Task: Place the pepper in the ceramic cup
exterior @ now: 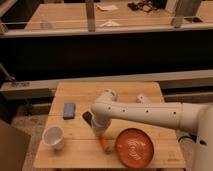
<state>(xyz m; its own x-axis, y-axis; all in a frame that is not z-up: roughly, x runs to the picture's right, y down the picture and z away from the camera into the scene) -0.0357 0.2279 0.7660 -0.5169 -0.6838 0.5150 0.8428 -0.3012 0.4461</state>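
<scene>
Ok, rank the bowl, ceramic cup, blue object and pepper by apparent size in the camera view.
1. Orange bowl
2. Ceramic cup
3. Blue object
4. Pepper, partly hidden beneath the end effector, so its rank against the blue object is unsure.

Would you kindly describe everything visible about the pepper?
The pepper is a small, elongated orange-red piece held above the wooden table, just left of the orange-red bowl. The gripper holds its upper end, hiding part of it. The ceramic cup stands apart, farther left.
</scene>
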